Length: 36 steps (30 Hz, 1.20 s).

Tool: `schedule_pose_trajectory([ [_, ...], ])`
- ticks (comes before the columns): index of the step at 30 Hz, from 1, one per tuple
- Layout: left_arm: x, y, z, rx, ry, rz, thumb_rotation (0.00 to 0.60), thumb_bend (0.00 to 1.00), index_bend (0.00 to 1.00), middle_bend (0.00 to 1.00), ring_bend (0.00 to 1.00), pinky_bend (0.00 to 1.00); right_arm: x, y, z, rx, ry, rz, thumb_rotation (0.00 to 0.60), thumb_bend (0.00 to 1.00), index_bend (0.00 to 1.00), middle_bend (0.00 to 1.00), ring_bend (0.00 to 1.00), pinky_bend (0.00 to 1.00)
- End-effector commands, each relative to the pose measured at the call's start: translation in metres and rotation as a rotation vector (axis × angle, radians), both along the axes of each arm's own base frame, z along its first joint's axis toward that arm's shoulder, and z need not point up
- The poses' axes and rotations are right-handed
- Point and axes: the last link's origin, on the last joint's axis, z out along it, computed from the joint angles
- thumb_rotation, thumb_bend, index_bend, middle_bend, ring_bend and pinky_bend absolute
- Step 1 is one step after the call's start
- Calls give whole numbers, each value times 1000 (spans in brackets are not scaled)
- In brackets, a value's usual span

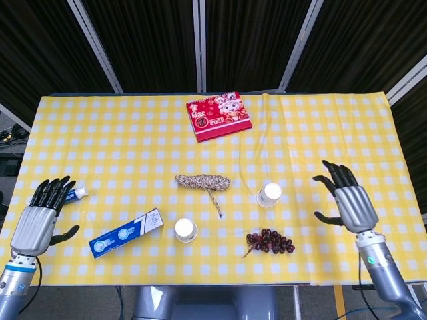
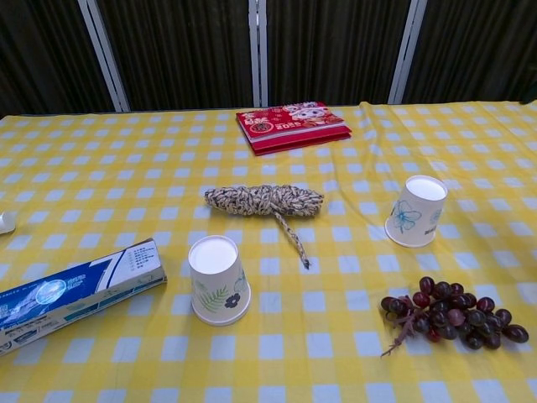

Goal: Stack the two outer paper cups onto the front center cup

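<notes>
Two paper cups stand rim-down on the yellow checked cloth. A leaf-print cup point(image 1: 186, 230) point(image 2: 218, 280) sits front centre. A blue-flower cup point(image 1: 269, 195) point(image 2: 416, 211) stands to its right and further back, leaning slightly. My right hand point(image 1: 348, 200) hovers open with fingers spread, some way right of the blue-flower cup and apart from it. My left hand point(image 1: 39, 217) is open at the table's left front edge, far from both cups. Neither hand shows in the chest view.
A coil of rope point(image 1: 202, 181) point(image 2: 264, 201) lies between the cups, toward the back. Grapes point(image 1: 269, 241) point(image 2: 449, 315) sit in front of the right cup. A toothpaste box point(image 1: 127, 233) point(image 2: 75, 290) and tube point(image 1: 73, 193) lie left. A red booklet point(image 1: 218, 115) point(image 2: 291, 124) lies at the back.
</notes>
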Motion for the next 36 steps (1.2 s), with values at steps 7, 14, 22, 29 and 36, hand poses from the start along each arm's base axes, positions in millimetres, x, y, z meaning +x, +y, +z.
schedule_pose_trajectory([
  [7, -3, 1, 3, -23, -25, 5, 600, 194, 20, 0, 0, 0, 49, -56, -63, 176, 53, -59, 600, 132, 235, 2, 0, 0],
  [14, -3, 1, 3, -33, -31, 0, 600, 194, 20, 0, 0, 0, 50, -61, -77, 198, 57, -88, 600, 189, 269, 2, 0, 0],
  [22, -6, 4, 2, -42, -34, 15, 600, 193, 20, 0, 0, 0, 49, -63, -87, 222, 54, -111, 600, 185, 254, 1, 0, 0],
  [29, -7, 5, 2, -45, -39, 19, 600, 193, 20, 0, 0, 0, 52, -61, -90, 229, 53, -104, 600, 185, 253, 1, 0, 0],
  [36, -6, 4, 3, -45, -46, 13, 600, 193, 20, 0, 0, 0, 50, -65, -97, 234, 66, -113, 600, 202, 292, 14, 0, 0],
])
